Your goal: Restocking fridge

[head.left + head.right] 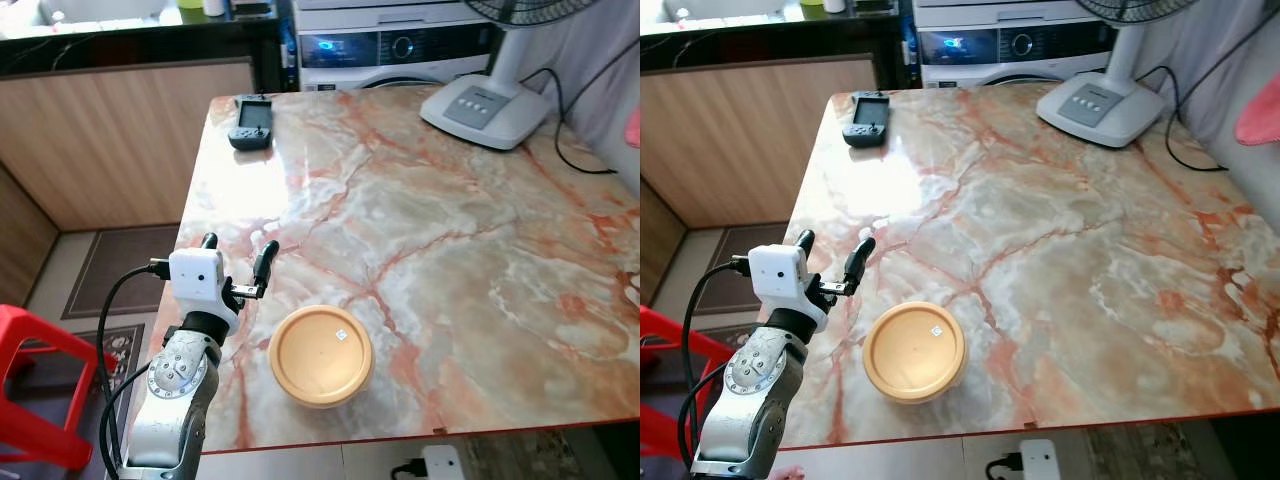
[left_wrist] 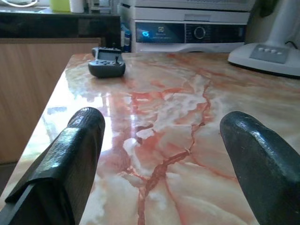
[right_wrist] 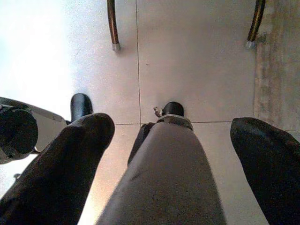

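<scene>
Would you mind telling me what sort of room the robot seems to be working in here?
Probably a home kitchen or utility area: a marble-patterned table stands before a washing machine and a dark countertop, with a fan base and a lidded tub on the table.

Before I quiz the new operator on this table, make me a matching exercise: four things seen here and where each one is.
Things:
1. round tan container
2. dark handheld game console
3. white fan base
4. left gripper

Places:
A. far right of the table
B. far left corner of the table
C. near edge of the table
D. over the table's left edge, fingers apart

Pairs: 1-C, 2-B, 3-A, 4-D
</scene>
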Motion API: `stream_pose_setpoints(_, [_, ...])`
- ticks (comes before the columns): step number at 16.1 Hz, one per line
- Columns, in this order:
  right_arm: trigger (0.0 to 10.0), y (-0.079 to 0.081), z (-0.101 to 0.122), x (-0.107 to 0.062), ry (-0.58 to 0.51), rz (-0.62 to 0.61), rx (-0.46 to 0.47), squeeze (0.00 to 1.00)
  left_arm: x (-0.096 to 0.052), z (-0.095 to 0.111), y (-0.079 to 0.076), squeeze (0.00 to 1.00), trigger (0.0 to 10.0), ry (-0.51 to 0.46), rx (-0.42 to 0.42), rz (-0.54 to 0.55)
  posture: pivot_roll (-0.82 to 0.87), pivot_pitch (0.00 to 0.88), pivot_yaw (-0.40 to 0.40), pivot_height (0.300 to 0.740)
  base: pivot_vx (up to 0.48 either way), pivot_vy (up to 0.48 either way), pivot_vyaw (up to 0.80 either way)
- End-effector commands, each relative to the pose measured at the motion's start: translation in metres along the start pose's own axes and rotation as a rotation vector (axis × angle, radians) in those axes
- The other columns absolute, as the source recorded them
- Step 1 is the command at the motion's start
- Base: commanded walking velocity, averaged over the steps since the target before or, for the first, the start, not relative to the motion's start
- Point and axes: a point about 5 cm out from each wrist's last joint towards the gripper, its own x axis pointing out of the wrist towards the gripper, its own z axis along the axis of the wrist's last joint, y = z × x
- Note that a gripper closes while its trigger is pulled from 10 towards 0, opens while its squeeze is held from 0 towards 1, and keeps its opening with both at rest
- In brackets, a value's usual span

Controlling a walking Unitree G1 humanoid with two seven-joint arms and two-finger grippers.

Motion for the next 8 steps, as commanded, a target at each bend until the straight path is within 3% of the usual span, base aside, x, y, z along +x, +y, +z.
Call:
stream_pose_setpoints(1, [10.0, 0.007, -0.013, -0.002, 0.054, 0.008, 0.003, 0.00, -0.002, 0.001, 0.002, 0.00, 10.0, 0.002, 0.008, 0.014, 0.11, 0.169, 0.002, 0.740, 0.000, 0.000, 0.00])
stream_pose_setpoints(4, [10.0, 0.008, -0.011, -0.001, 0.052, 0.007, 0.002, 0.00, -0.003, 0.000, 0.002, 0.00, 10.0, 0.003, 0.009, 0.019, 0.11, 0.167, 0.002, 0.740, 0.000, 0.000, 0.00])
stream_pose_setpoints(8, [10.0, -0.025, -0.008, -0.004, 0.046, -0.028, 0.005, 0.00, -0.003, -0.002, 0.000, 0.00, 10.0, 0.010, 0.007, 0.011, 0.11, 0.166, 0.002, 0.740, -0.243, 0.000, 0.00])
